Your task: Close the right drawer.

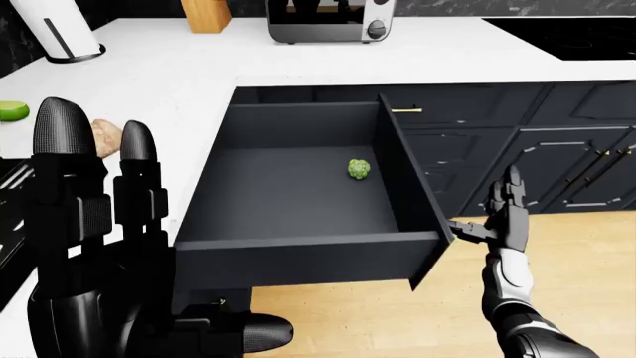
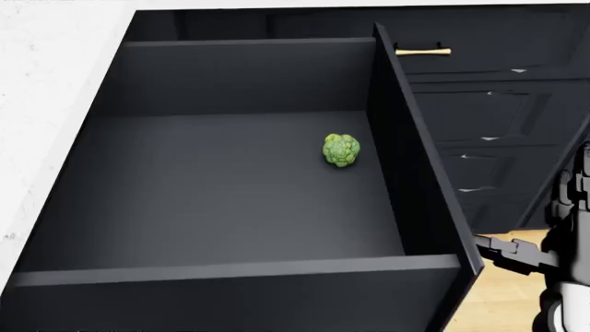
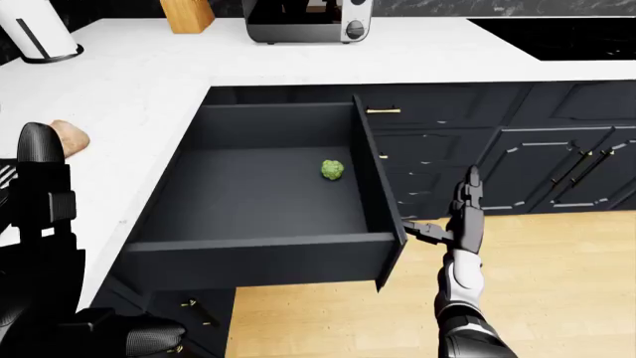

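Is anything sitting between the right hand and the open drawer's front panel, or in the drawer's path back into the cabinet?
Nothing visible does. The right hand is open beside the drawer, one finger reaching its front panel's right corner. Inside lies only a small green vegetable, low on the drawer floor, below the walls. The left hand stands off to the left.

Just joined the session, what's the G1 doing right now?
It stands at a wide-open black drawer holding one small green vegetable. The right hand, open with fingers upright, is beside the drawer's front panel, one finger reaching toward the panel's lower edge; contact is unclear. The left hand is raised and open over the white counter, holding nothing. The drawer is not yet closed.
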